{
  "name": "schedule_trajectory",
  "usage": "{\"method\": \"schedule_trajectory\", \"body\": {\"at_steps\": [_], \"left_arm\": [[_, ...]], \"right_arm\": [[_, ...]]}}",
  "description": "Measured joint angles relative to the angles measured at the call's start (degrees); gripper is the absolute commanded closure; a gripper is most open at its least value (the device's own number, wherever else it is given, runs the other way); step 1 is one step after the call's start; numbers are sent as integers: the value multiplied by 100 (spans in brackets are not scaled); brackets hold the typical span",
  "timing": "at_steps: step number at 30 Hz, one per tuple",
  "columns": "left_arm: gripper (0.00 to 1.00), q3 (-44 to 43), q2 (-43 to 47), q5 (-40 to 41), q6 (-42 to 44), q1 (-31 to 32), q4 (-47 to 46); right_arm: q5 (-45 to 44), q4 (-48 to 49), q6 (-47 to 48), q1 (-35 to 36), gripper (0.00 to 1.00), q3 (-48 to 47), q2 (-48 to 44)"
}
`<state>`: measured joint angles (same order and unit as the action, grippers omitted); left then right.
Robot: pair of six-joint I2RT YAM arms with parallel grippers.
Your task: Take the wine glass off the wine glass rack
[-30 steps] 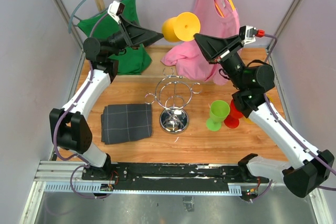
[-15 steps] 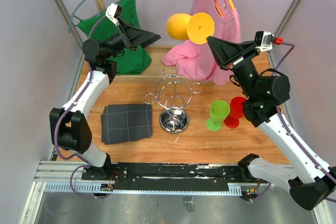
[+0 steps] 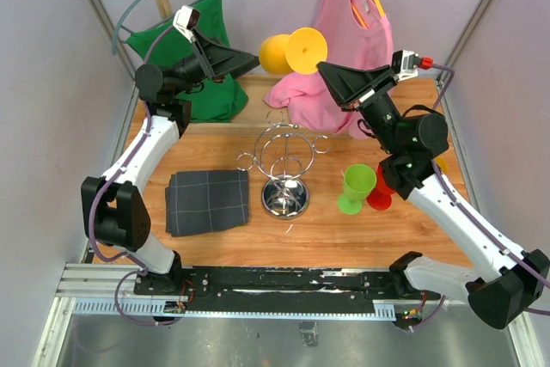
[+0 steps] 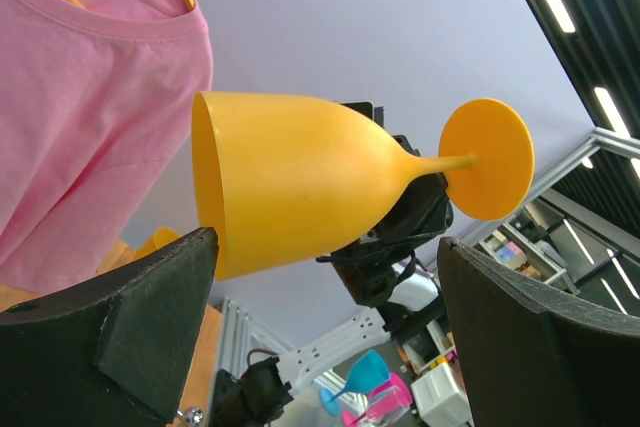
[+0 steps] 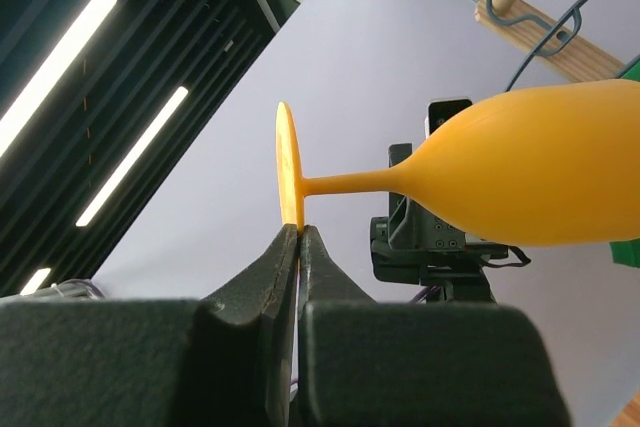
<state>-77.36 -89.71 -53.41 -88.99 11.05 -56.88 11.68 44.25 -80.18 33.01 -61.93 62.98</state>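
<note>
Grip is thin: right pincer [image 5: 299,235] pinches only the foot rim of the orange plastic wine glass [image 3: 292,49], aloft—well clear of the shiny chrome wire rack [image 3: 284,156]; left pincer [image 3: 252,60] gapes wide near its bowl—move slowly.

1. The wine glass [image 3: 277,53], opaque orange-yellow, lies on its side in mid-air with its stem level. The right gripper [image 5: 298,232] pinches its foot rim, and it is above and behind the rack, not touching it.
2. The wine glass rack [image 3: 285,195], shiny chrome wire with a domed base and curled arms, stands upright on the wooden table [image 3: 326,229].
</note>
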Motion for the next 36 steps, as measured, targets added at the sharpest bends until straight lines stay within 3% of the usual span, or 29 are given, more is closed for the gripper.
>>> {"method": "schedule_trajectory", "body": {"at_steps": [11, 16, 28, 32, 36], "left_arm": [[7, -74, -79, 0, -4, 0, 4], [25, -74, -72, 2, -74, 0, 4], [53, -39, 428, 105, -181, -85, 92], [70, -17, 629, 103, -243, -79, 83], [94, 33, 789, 116, -326, -68, 59]], "right_arm": [[26, 330, -68, 214, 99, 44, 216], [-142, 605, -111, 216, 99, 319, 245], [-492, 1749, -531, 216, 99, 660, 553], [-546, 1832, -597, 216, 99, 723, 688], [-643, 1825, -656, 210, 99, 872, 817]]}}
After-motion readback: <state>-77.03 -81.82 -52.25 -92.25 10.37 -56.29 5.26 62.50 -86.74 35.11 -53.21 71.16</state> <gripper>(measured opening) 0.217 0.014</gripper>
